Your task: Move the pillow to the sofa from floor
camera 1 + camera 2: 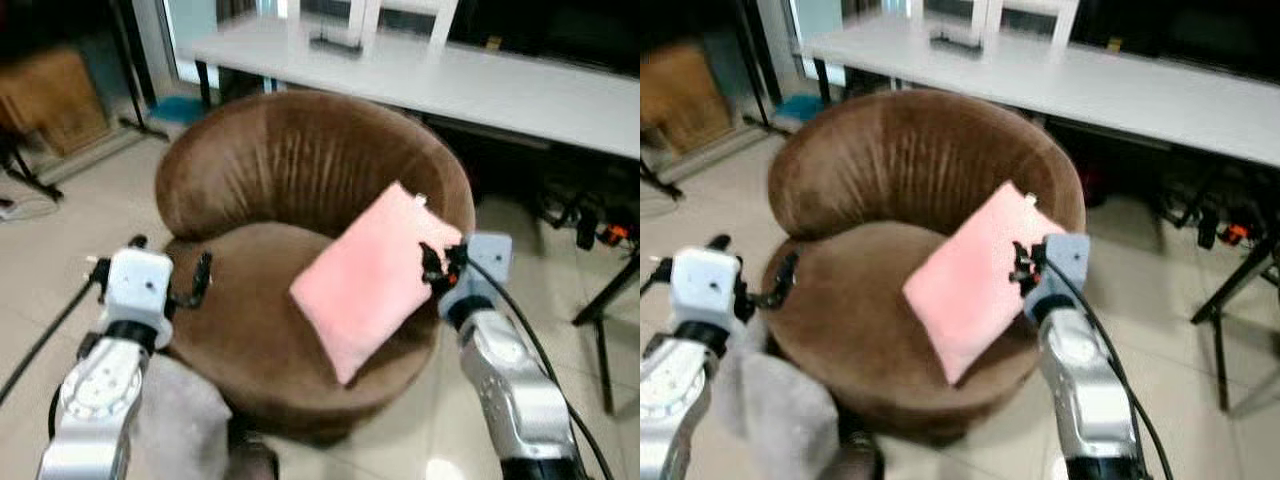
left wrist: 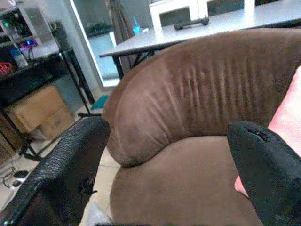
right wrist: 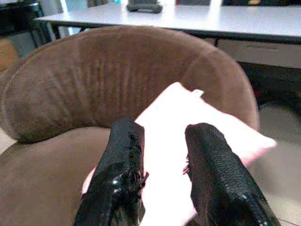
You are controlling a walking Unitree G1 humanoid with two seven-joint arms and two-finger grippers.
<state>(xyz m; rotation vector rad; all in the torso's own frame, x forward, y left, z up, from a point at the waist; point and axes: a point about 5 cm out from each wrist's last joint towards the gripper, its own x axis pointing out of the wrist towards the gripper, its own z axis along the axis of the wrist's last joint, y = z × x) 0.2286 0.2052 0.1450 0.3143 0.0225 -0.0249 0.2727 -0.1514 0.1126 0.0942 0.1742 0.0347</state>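
A pink pillow (image 1: 370,282) lies tilted on the seat of the round brown sofa chair (image 1: 270,170), leaning against its right arm. My right gripper (image 1: 432,262) is at the pillow's right edge. In the right wrist view its black fingers (image 3: 123,160) are slightly apart over the pillow (image 3: 164,117), which lies flat and is not pinched. My left gripper (image 1: 172,255) hovers wide open over the left rim of the seat, holding nothing. Past its fingers (image 2: 70,160), the left wrist view looks at the chair's backrest (image 2: 197,89).
A long white table (image 1: 450,80) stands just behind the chair. Grey fabric (image 1: 180,410) lies on the tiled floor by the chair's front left. Black stand legs (image 1: 600,300) and cables are on the right, and a cardboard box (image 1: 50,100) on the far left.
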